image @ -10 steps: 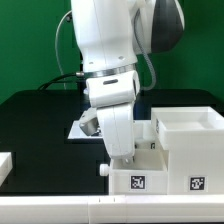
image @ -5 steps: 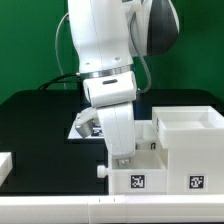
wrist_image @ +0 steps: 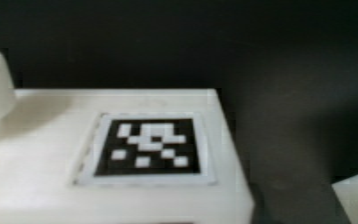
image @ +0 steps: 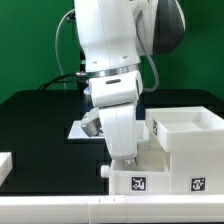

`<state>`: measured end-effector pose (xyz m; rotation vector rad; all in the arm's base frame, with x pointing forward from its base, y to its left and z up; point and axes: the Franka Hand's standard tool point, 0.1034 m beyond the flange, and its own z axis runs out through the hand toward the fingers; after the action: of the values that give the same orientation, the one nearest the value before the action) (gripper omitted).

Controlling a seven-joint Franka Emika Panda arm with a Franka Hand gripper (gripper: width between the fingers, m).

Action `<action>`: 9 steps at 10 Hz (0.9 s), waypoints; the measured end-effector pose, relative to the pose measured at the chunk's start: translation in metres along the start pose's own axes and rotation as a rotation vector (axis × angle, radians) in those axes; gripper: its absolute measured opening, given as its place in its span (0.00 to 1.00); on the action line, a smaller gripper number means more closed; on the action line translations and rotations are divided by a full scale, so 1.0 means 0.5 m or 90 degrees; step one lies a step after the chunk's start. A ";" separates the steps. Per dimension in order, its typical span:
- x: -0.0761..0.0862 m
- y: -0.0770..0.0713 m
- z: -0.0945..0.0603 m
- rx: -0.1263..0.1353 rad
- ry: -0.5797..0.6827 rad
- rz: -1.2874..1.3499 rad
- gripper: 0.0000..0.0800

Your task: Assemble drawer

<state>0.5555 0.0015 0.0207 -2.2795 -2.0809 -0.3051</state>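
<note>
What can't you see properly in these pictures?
The claw: in the exterior view its tips are hidden behind the tagged white part, and the wrist view does not show them.
The marker board: exterior view, mostly hidden behind the arm.
The tag: wrist view, a little blurry, but its pattern can be made out.
The white piece: exterior view's left, cut off by the edge.

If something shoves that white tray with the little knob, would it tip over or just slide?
The tray looks like rigid moulded plastic, so it should keep its shape when pushed. It sits low and flat on the black table, so it would probably slide rather than tip.
</note>
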 end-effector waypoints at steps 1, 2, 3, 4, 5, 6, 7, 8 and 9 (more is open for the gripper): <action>-0.002 -0.004 0.002 -0.003 0.000 0.003 0.05; -0.003 -0.005 0.002 -0.002 0.000 0.003 0.05; -0.004 -0.005 0.002 -0.002 0.000 0.004 0.05; -0.004 -0.005 0.002 -0.002 0.000 0.004 0.05; -0.004 -0.005 0.002 -0.002 0.000 0.004 0.05; -0.004 -0.005 0.003 -0.002 -0.001 -0.002 0.05; -0.008 -0.001 0.003 -0.009 -0.009 -0.050 0.05; -0.006 0.002 0.005 -0.015 -0.015 -0.057 0.05; -0.003 0.002 0.006 -0.018 -0.021 -0.053 0.05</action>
<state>0.5565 0.0007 0.0176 -2.2327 -2.2049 -0.3055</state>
